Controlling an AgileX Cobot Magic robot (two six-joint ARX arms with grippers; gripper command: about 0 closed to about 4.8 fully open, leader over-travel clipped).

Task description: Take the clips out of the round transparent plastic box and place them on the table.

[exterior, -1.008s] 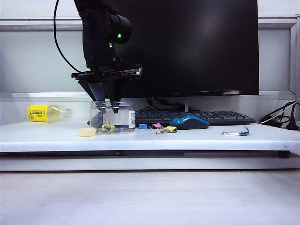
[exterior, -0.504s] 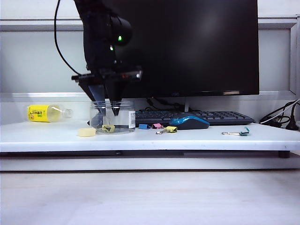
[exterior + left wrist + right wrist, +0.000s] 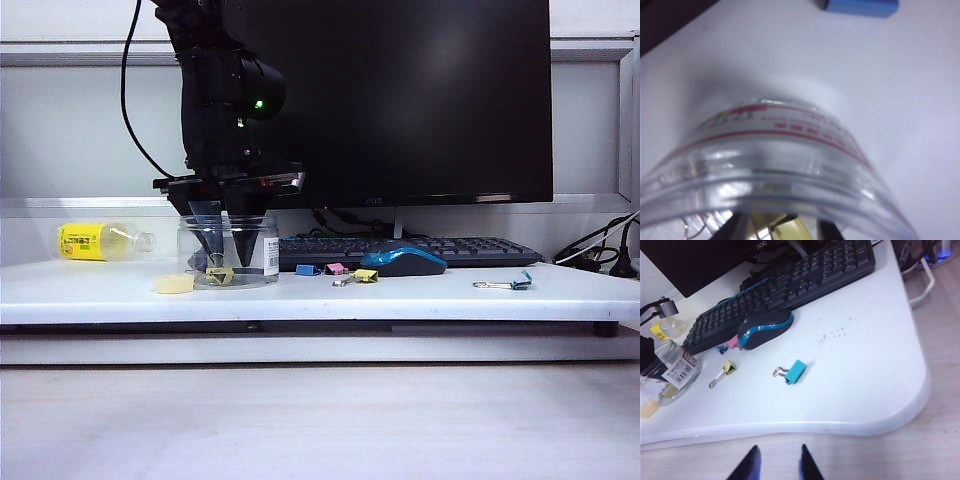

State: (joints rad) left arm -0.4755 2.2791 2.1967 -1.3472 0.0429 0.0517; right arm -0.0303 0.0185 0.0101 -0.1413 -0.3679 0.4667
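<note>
Reaching: left hand (image 3: 228, 262) in barcode-labelled box (image 3: 228, 250), grip unclear | right hand (image 3: 776, 463) open

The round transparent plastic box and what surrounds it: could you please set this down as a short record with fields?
box: round transparent plastic box, upright on the table
left end effector: inside the box, fingers apart, above a yellow clip
right end effector: open, off the table's front edge
clips already out: blue, pink, yellow
beside box: pale disc
</note>
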